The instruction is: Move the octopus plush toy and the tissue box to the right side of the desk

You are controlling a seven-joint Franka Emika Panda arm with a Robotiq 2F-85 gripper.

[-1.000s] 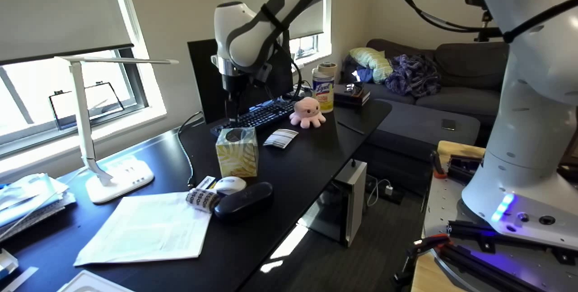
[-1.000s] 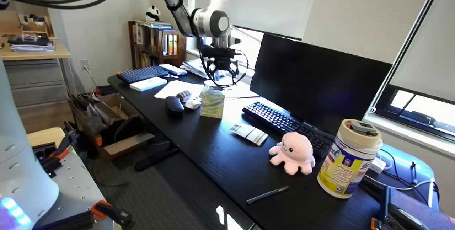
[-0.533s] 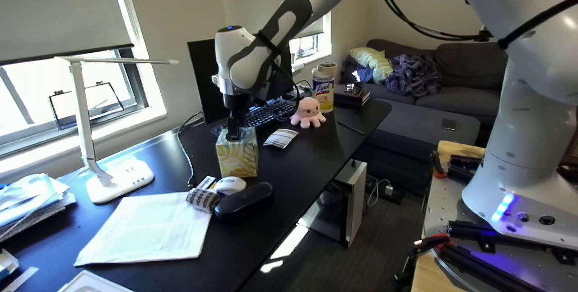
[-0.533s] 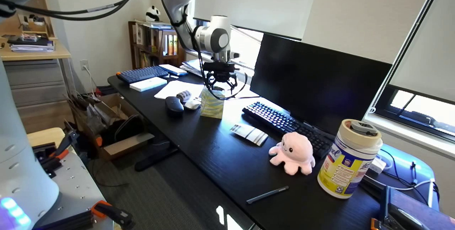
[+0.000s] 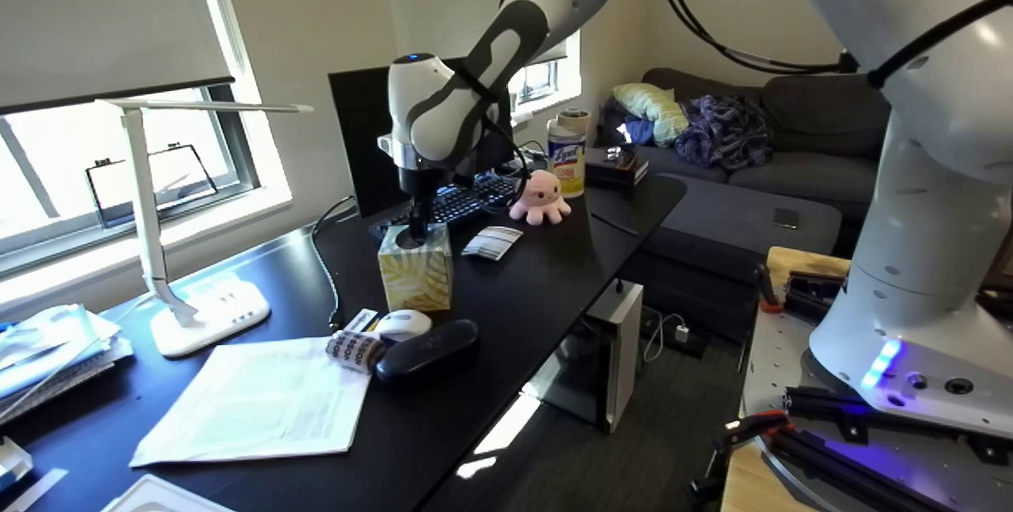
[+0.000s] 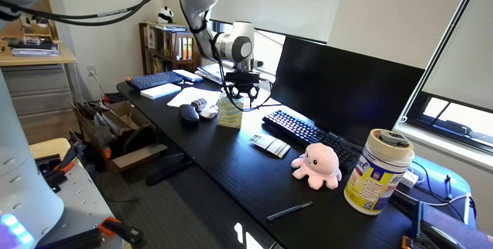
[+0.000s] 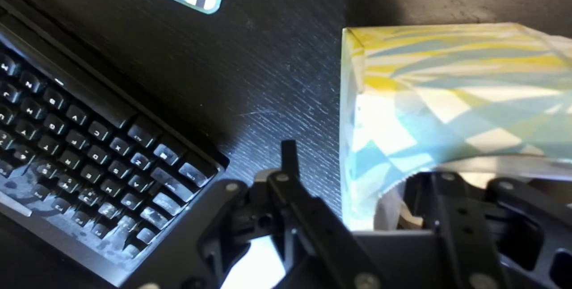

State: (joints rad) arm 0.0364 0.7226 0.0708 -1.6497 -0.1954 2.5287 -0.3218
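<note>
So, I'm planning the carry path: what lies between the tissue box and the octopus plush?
In both exterior views, a flat striped piece lies on the desk between the tissue box and the octopus plush toy.

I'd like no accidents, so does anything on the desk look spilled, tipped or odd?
No spill or tipped item shows on the desk. One oddity: the tape roll stacked atop the Lysol container, with a grey gadget on it, an unusual perch that may be easily knocked.
</note>
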